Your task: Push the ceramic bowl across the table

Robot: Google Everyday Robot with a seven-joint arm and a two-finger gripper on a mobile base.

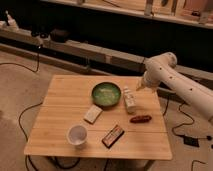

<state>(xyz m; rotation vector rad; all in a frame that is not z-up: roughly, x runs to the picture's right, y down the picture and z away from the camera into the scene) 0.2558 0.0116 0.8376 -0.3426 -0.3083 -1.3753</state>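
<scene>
Ceramic bowl (106,95), hand (139,85) apart, over table (60,120) edge

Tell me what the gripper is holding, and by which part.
Nothing visible: the gripper hangs over the far right edge of the table, apart from the ceramic bowl.

The ceramic bowl (106,95) is round and shallow, green with a dark rim and a paler mottled inside. It sits upright on the table (62,97), on its far half, a little right of the middle. The table is a rectangular top of light bamboo planks with visible seams. The gripper (140,86) hangs over the table's far right corner, apart from the bowl.
</scene>
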